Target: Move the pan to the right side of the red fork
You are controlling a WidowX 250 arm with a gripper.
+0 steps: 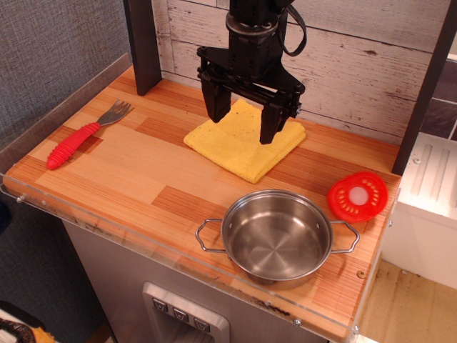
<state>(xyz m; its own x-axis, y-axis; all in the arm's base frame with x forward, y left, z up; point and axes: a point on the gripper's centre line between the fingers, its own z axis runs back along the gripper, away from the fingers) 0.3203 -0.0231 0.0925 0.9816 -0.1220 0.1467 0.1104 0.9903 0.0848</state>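
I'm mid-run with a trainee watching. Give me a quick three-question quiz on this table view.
1. True or false: the gripper is shut on the pan.
2. What lies under the gripper? A) red fork B) yellow cloth C) red dish
3. Fill in: the fork lies near the table's ___ edge as this view shows it.

Key: 1. False; it hangs open above the cloth, apart from the pan. 2. B. 3. left.
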